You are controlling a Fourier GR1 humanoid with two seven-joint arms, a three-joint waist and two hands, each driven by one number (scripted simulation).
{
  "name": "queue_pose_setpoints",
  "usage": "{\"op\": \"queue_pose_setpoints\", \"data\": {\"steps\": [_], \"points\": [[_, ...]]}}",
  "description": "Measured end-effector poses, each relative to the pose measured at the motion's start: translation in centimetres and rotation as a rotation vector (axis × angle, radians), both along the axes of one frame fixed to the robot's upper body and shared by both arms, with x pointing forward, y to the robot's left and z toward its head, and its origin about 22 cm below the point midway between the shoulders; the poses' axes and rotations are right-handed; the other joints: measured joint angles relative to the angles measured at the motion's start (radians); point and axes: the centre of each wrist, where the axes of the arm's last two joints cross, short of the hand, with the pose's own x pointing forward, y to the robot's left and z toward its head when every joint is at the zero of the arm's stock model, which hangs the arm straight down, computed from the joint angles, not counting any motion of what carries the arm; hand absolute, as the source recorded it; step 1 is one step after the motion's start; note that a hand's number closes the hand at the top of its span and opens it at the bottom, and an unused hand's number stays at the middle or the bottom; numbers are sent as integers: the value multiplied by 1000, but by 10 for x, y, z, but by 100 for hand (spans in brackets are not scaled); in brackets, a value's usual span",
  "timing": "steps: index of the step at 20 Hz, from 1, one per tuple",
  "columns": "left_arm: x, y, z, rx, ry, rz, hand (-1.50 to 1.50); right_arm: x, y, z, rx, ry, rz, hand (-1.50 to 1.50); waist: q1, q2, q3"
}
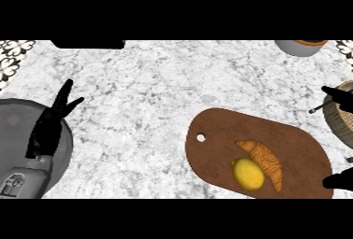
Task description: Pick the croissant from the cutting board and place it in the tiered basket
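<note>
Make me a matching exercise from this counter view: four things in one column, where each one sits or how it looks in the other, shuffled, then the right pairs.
Things
1. croissant
2. lemon
3. left hand
4. tiered basket

Descriptions
A. at the view's right edge
B. at the view's left, open, fingers up
C. on the cutting board, yellow and round
D. on the cutting board, long and golden brown

Pairs: 1-D, 2-C, 3-B, 4-A
</note>
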Motion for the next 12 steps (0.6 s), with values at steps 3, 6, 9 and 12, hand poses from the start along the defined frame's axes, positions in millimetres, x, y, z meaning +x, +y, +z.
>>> {"op": "queue_pose_setpoints", "data": {"steps": [3, 6, 9, 12], "points": [[0, -4, 0, 2, -1, -8, 0, 11, 15, 0, -28, 58, -17, -150, 3, 0, 1], [-1, 0, 0, 4, -2, -2, 0, 17, 31, -7, -46, 119, -13, -150, 1, 0, 1], [3, 1, 0, 2, 2, 9, 0, 21, 37, -19, -70, 172, -12, -150, -4, -1, 1], [5, 6, 3, 0, -1, 12, 0, 26, 46, -25, -97, 197, -8, -150, -6, -1, 1]]}}
